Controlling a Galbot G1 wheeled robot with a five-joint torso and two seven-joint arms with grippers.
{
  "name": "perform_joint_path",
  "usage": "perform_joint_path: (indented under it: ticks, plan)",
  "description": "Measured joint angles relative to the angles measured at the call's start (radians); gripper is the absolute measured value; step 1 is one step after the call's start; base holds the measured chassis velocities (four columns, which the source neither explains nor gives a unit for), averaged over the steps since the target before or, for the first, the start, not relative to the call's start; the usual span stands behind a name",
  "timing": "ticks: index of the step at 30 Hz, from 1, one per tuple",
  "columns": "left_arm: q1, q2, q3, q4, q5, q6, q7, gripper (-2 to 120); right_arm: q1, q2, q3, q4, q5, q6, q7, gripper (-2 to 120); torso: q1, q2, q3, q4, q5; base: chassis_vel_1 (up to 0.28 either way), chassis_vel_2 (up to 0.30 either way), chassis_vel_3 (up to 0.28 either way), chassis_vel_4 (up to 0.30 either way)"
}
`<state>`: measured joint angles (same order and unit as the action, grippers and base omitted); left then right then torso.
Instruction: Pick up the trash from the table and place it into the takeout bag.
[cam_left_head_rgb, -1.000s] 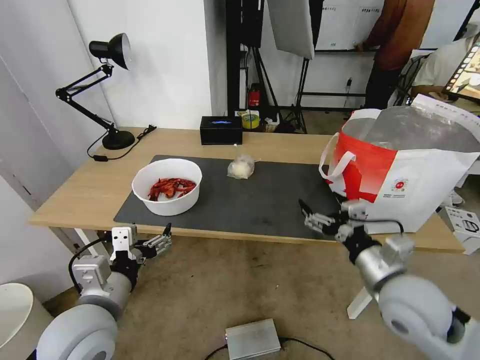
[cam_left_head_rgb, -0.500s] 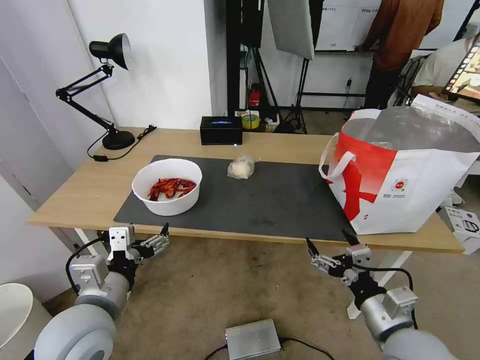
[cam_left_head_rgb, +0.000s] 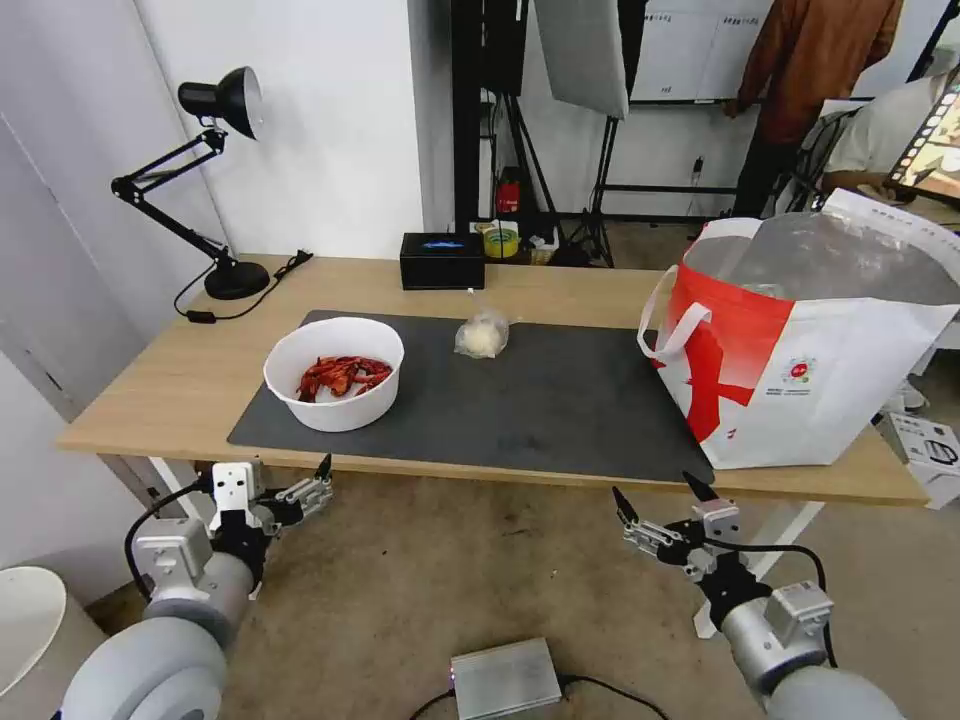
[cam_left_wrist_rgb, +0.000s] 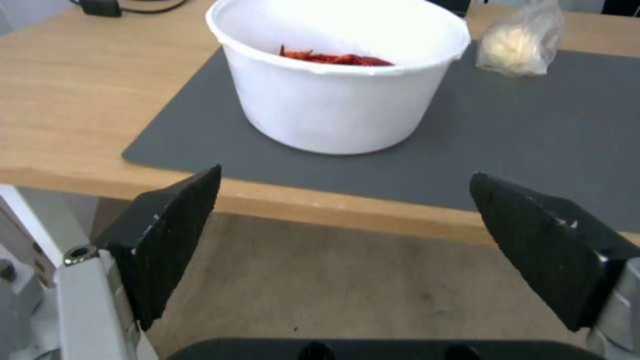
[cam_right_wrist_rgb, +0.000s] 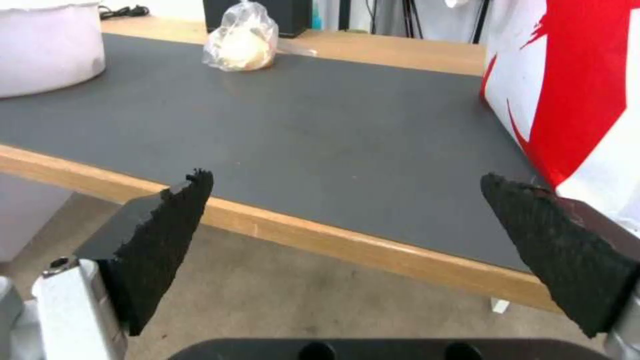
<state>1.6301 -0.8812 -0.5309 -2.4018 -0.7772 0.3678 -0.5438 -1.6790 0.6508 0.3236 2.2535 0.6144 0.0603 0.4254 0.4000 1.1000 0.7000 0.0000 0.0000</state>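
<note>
On the table, a white bowl of red crayfish shells stands at the left of the dark grey mat. A small clear knotted bag lies at the mat's far edge. The white and red takeout bag stands open on the table's right end. My left gripper hangs open and empty just in front of the table's front edge, in line with the bowl. My right gripper is open and empty just in front of the front edge, near the bag.
A black desk lamp stands at the table's back left and a black tissue box at the back middle. A silver box with a cable lies on the floor between my arms.
My right gripper came down from the table edge beside the takeout bag to just in front of the table, still above tabletop height. My left gripper sank a little. Nothing on the table moved.
</note>
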Motion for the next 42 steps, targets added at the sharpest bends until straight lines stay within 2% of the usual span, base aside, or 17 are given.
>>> perform_joint_path:
  ticks: [9,13,17,18,23,25,26,29,30,34,35,37,39,40,42]
  plan:
    - [0.019,-0.009,0.001,-0.002,0.004,0.015,0.000,100,0.047,-0.004,-0.024,-0.002,0.044,0.026,-0.029,100,0.000,0.000,0.000,-0.0001,0.0000,0.000,0.000,0.000,0.000]
    - [0.014,-0.009,0.005,-0.001,0.004,0.016,0.000,100,0.156,-0.013,-0.057,-0.004,0.133,0.043,-0.085,100,0.000,0.000,0.000,0.0000,0.0000,0.000,0.000,0.000,0.000]
    - [-0.031,0.014,0.041,0.020,0.000,0.016,0.001,100,0.359,-0.042,-0.102,-0.037,0.265,0.034,-0.132,100,0.000,0.000,0.000,0.0006,0.0000,0.000,0.000,0.000,0.000]
    - [-0.031,0.014,0.041,0.020,0.000,0.016,0.001,100,0.359,-0.042,-0.102,-0.037,0.265,0.034,-0.132,100,0.000,0.000,0.000,0.0006,0.0000,0.000,0.000,0.000,0.000]
    - [-0.063,0.043,0.072,0.043,-0.012,0.013,0.026,100,0.478,-0.061,-0.125,-0.097,0.349,-0.013,-0.134,100,0.000,0.000,0.000,-0.0008,0.0000,0.000,0.000,0.000,0.000]
    - [-0.062,0.044,0.068,0.047,-0.014,0.009,0.029,100,0.589,-0.057,-0.194,-0.153,0.379,-0.024,-0.139,100,0.000,0.000,0.000,-0.0001,0.0000,0.000,0.000,0.000,0.000]
    - [-0.062,0.044,0.068,0.047,-0.014,0.009,0.029,100,0.589,-0.057,-0.194,-0.153,0.379,-0.024,-0.139,100,0.000,0.000,0.000,-0.0001,0.0000,0.000,0.000,0.000,0.000]
    - [-0.067,0.040,0.067,0.052,-0.016,0.008,0.029,100,0.767,-0.021,-0.328,-0.247,0.412,-0.032,-0.151,100,0.000,0.000,0.000,0.0003,0.0000,0.000,0.000,0.000,0.000]
    - [-0.067,0.040,0.067,0.052,-0.016,0.008,0.029,100,0.767,-0.021,-0.328,-0.247,0.412,-0.032,-0.151,100,0.000,0.000,0.000,0.0003,0.0000,0.000,0.000,0.000,0.000]
    - [-0.070,0.033,0.067,0.058,-0.017,0.008,0.029,100,0.979,0.054,-0.505,-0.373,0.434,-0.053,-0.148,100,0.000,0.000,0.000,-0.0001,0.0002,0.000,0.000,0.000,0.000]
    - [-0.070,0.033,0.067,0.058,-0.017,0.008,0.029,100,0.979,0.054,-0.505,-0.373,0.434,-0.053,-0.148,100,0.000,0.000,0.000,-0.0001,0.0002,0.000,0.000,0.000,0.000]
    - [-0.066,0.031,0.063,0.058,-0.017,0.008,0.029,100,1.076,0.096,-0.569,-0.429,0.438,-0.086,-0.127,100,0.000,0.000,0.000,0.0002,-0.0002,0.000,0.000,0.000,0.000]
    - [-0.061,0.028,0.059,0.058,-0.016,0.008,0.026,100,1.178,0.152,-0.629,-0.489,0.445,-0.162,-0.086,100,0.000,0.000,0.000,0.0002,-0.0003,0.000,0.000,0.000,0.000]
    - [-0.061,0.028,0.059,0.058,-0.016,0.008,0.026,100,1.178,0.152,-0.629,-0.489,0.445,-0.162,-0.086,100,0.000,0.000,0.000,0.0002,-0.0003,0.000,0.000,0.000,0.000]
    - [-0.058,0.025,0.056,0.054,-0.016,0.007,0.025,100,1.260,0.205,-0.679,-0.549,0.445,-0.232,-0.048,100,0.000,0.000,0.000,0.0002,-0.0001,0.000,0.000,0.000,0.000]
